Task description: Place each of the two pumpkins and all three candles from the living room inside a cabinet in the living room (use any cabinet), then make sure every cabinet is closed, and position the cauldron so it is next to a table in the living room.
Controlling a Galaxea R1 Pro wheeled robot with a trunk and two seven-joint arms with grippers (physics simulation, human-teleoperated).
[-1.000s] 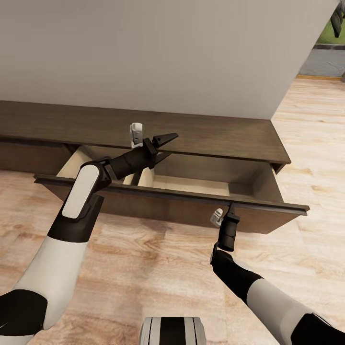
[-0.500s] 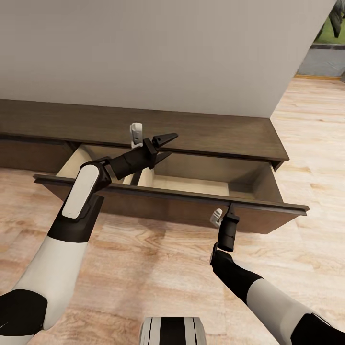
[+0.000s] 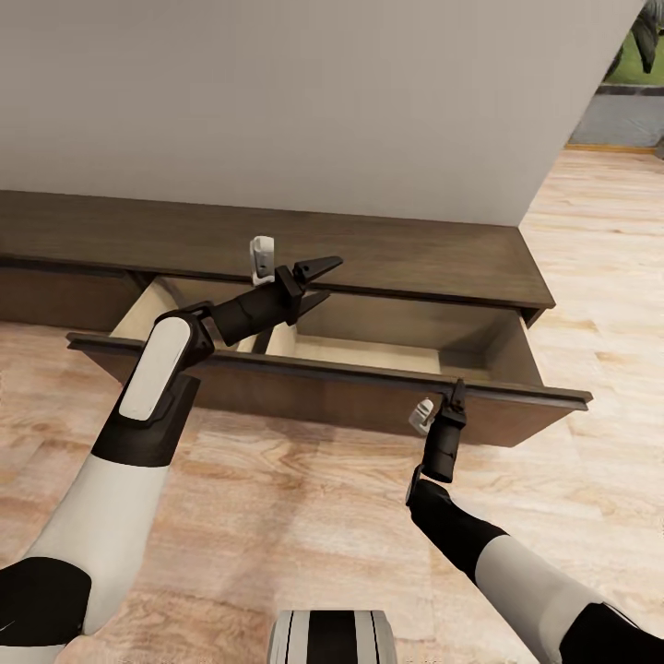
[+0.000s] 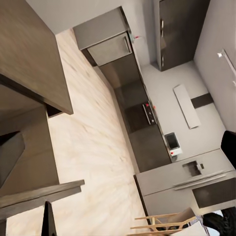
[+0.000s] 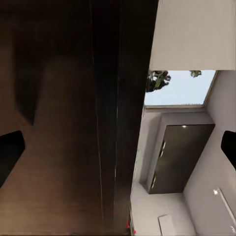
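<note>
The long dark brown cabinet (image 3: 397,258) stands against the wall, with its wide drawer (image 3: 304,392) pulled out and the pale beige inside (image 3: 369,355) showing. My left gripper (image 3: 315,281) hovers open over the drawer's back part with nothing in it. My right gripper (image 3: 454,392) is at the top edge of the drawer front. In the right wrist view its fingertips (image 5: 11,147) stand wide apart and the dark drawer front (image 5: 64,123) is close before them. Pumpkins, candles, cauldron and table are out of view.
Pale wood floor (image 3: 304,516) lies in front of the cabinet, and a plain grey wall (image 3: 304,101) rises behind it. An opening at the far right (image 3: 627,101) leads onward. The left wrist view looks past the cabinet to a kitchen with a fridge (image 4: 187,182).
The drawer front has slid slightly back toward the cabinet, and my right gripper has moved forward with it. The left arm has stayed put.
</note>
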